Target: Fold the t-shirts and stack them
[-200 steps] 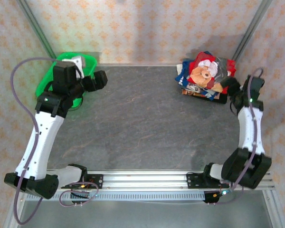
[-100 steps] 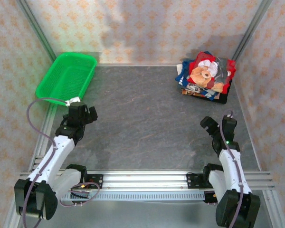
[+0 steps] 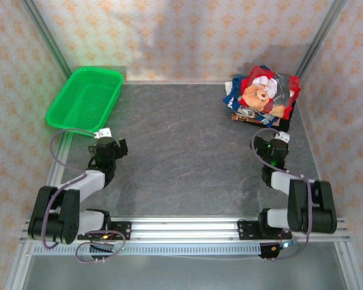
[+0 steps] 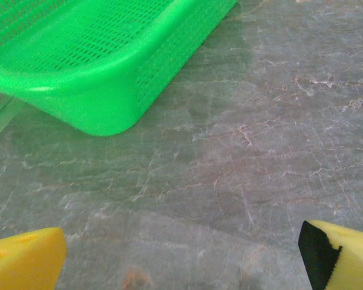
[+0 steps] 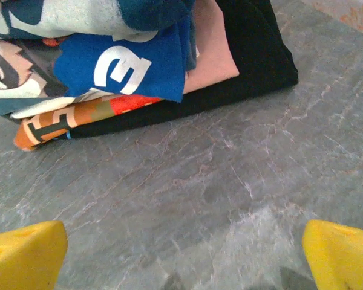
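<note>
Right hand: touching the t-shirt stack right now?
Apart. The right wrist view shows a strip of bare table between the open right hand and the black shirt at the bottom of the t-shirt stack.

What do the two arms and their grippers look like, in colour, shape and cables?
Both arms have black joints and white link shells: left arm, right arm. A thin lilac cable loops along each. The fingertips of the left gripper and right gripper are yellow pads; one left pad shows a black inner face.
</note>
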